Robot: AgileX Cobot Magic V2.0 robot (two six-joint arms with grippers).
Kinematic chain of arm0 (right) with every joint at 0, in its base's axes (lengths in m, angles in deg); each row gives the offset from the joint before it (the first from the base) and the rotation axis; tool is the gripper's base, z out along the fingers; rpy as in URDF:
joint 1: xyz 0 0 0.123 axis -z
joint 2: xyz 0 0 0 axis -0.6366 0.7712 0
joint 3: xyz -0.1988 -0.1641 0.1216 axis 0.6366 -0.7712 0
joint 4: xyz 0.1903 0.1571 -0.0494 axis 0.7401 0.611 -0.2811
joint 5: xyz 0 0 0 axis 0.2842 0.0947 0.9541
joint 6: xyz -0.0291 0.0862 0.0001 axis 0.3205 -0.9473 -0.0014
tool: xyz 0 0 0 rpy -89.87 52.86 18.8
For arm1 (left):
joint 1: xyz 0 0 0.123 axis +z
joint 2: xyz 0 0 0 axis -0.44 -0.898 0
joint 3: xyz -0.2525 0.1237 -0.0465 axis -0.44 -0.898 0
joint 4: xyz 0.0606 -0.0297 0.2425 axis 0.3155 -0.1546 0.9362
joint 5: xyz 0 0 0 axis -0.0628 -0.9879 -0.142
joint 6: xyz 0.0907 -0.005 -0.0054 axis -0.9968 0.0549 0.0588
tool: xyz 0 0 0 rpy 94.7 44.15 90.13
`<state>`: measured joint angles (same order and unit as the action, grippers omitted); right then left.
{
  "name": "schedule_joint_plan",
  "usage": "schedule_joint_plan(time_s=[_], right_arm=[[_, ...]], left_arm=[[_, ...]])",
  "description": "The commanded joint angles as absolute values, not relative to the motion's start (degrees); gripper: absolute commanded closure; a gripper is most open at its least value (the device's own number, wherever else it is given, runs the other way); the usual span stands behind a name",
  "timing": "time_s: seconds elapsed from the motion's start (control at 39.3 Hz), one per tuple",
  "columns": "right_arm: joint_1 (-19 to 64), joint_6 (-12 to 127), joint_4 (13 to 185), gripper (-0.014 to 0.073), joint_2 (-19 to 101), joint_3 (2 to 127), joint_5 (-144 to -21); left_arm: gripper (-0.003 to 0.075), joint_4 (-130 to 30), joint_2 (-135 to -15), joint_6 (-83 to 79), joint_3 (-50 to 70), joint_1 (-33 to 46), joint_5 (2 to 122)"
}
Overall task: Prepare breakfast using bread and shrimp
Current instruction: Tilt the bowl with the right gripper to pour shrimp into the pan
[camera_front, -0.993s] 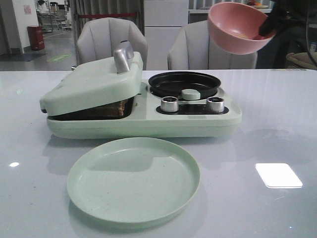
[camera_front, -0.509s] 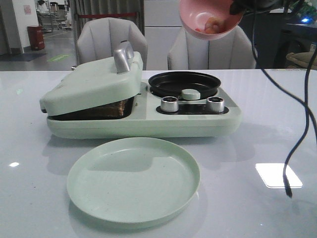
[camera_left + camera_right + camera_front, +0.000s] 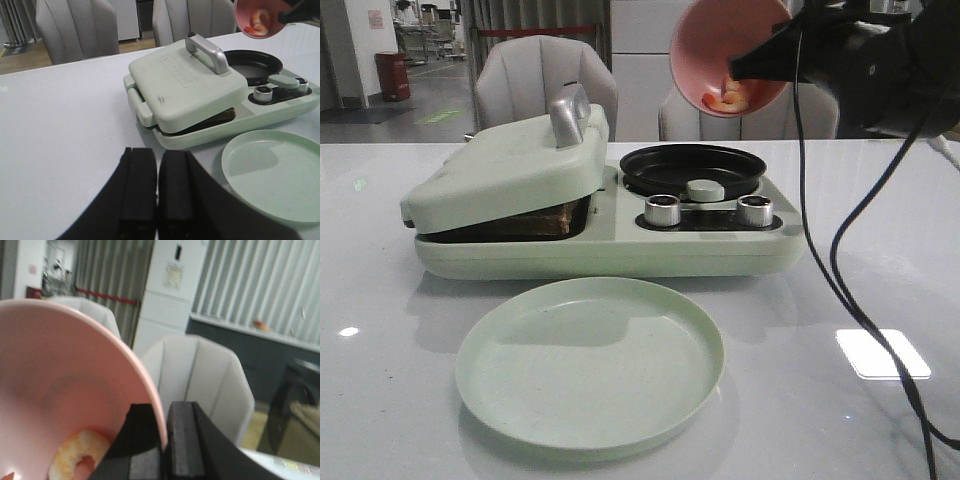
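Observation:
My right gripper (image 3: 752,66) (image 3: 164,412) is shut on the rim of a salmon-pink bowl (image 3: 715,40) (image 3: 60,385). It holds the bowl in the air, tipped steeply on its side above the round black pan (image 3: 692,166). Curled pale orange shrimp (image 3: 730,96) (image 3: 258,22) (image 3: 77,452) lie at the bowl's lower rim. The bread (image 3: 536,221) shows only as a dark brown edge under the slanting lid (image 3: 510,165) of the green breakfast maker. My left gripper (image 3: 157,156) is shut on nothing, high over the table, left of the machine.
A shallow pale green plate (image 3: 590,362) lies in front of the machine. Two metal knobs (image 3: 662,210) and a pale green round knob (image 3: 705,189) sit before the pan. A black cable (image 3: 840,270) hangs from the right arm. Two chairs stand behind the table.
The right arm has swung the pink bowl leftward over the pan and tipped it further onto its side. The shrimp have slid to its lower rim. The left gripper shows no change.

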<state>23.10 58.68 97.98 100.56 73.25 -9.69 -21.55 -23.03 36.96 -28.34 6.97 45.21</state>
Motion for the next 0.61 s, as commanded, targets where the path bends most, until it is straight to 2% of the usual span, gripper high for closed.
schedule_joint_plan(time_s=[0.0, 0.13, 0.43, 0.53, 0.59], right_arm=[[23.11, 58.15, 90.47, 0.0456, 98.47, 74.49, -0.09], [23.11, 61.75, 83.81, 0.0456, 100.47, 74.49, 4.10], [23.11, 82.89, 78.51, 0.0456, 101.76, 74.49, 4.27], [23.11, 82.69, 79.47, 0.0456, 101.76, 74.98, 4.21], [23.11, 77.89, 82.68, 0.0456, 101.71, 75.48, 4.21]], left_arm=[[0.0606, -21.87, -23.66, 37.22, -26.92, 6.69, 49.46], [0.0606, -21.87, -23.66, 37.22, -26.92, 6.69, 49.46], [0.0606, -21.87, -23.66, 37.22, -26.92, 6.69, 49.46], [0.0606, -21.87, -23.66, 37.22, -26.92, 6.69, 49.46], [0.0606, -21.87, -23.66, 37.22, -26.92, 6.69, 49.46]])
